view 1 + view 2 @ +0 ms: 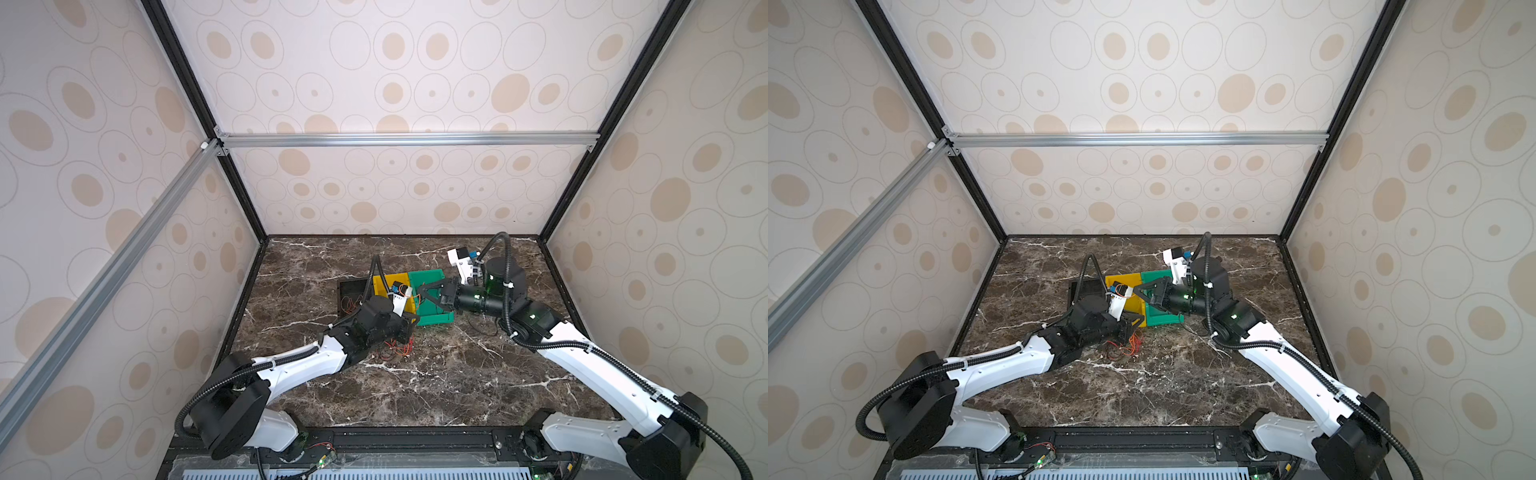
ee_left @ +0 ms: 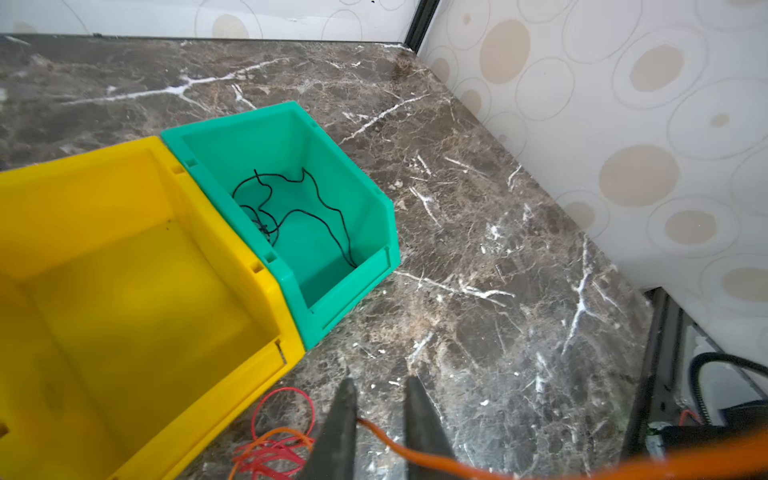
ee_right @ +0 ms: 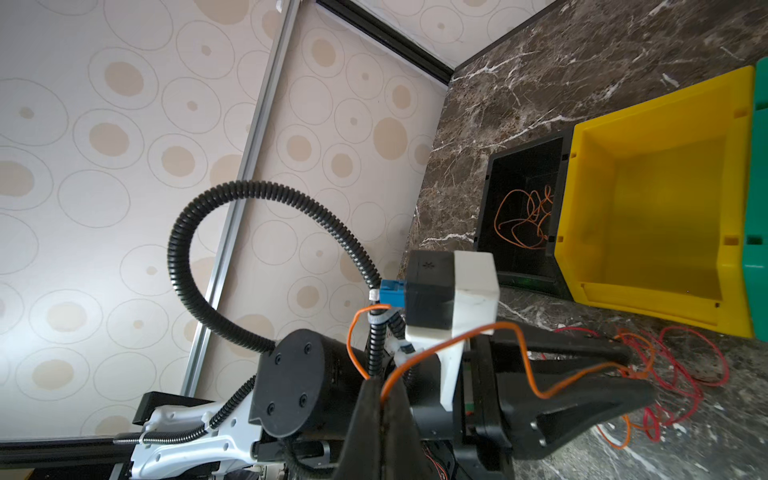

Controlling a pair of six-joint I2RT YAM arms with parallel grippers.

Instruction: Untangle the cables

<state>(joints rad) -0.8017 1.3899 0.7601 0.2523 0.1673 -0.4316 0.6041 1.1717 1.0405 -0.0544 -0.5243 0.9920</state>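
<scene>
Tangle (image 2: 270, 455) of red & orange cables unsorted beside yellow bin (image 2: 232, 257); black cable (image 2: 266, 224) done, in green bin (image 2: 374, 208); R gripper (image 3: 381, 390) pinches orange strand (image 3: 469, 336); L gripper (image 2: 380, 384) narrow round it, grip unclear.

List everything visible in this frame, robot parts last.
black bin: one, black, left of the row, curled orange cable inside
yellow bin: one, yellow, middle, empty
green bin: one, green, right end, black cable inside
cable tangle: one, red and orange, on the table before the yellow bin
stretched orange cable: one, orange, running from tangle to right gripper
right gripper: one, black, shut on the stretched orange cable
left gripper: one, black, at the tangle, that cable crossing between its fingers
</scene>
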